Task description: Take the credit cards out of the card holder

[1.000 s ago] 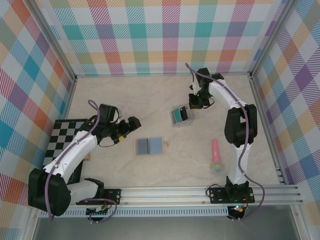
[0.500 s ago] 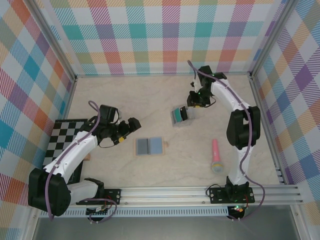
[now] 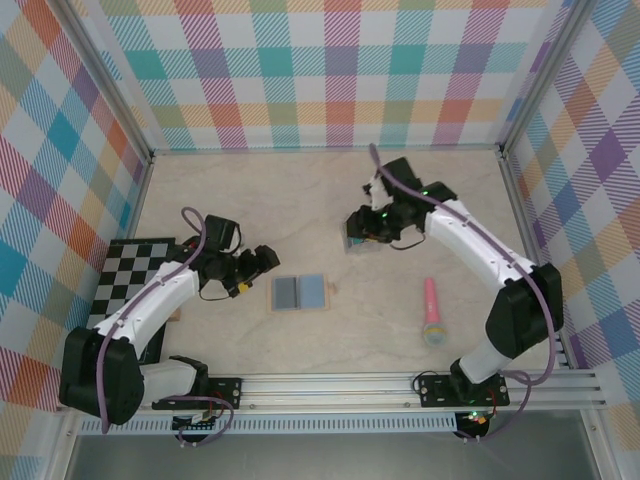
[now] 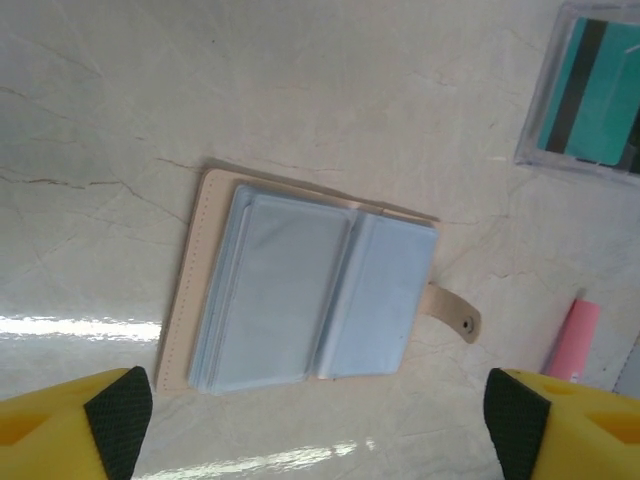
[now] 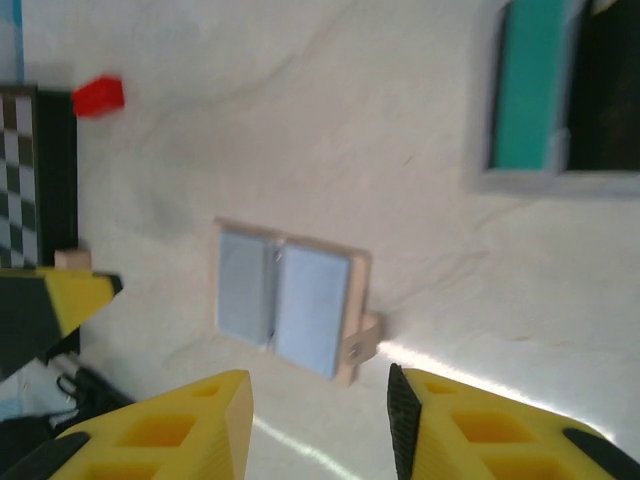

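Observation:
The card holder (image 3: 299, 292) lies open and flat on the table, blue-grey sleeves up, tan strap to the right. It also appears in the left wrist view as the card holder (image 4: 300, 300) and in the right wrist view as the card holder (image 5: 290, 300). A teal credit card with a black stripe (image 4: 598, 92) lies in a clear box (image 3: 362, 234). My left gripper (image 3: 265, 259) hovers open just left of the holder, its pads (image 4: 120, 412) wide apart and empty. My right gripper (image 3: 362, 222) is open above the box, with nothing between its fingers (image 5: 205, 430).
A checkered board (image 3: 125, 290) lies at the left under my left arm. A pink object (image 3: 432, 312) lies right of the holder. A small red piece (image 5: 98, 95) shows beyond the board in the right wrist view. Plaid walls close in three sides.
My right arm has swung left and forward from behind the clear box to over it, and its jaws have opened. The left gripper has stayed beside the holder, its jaws slightly narrower.

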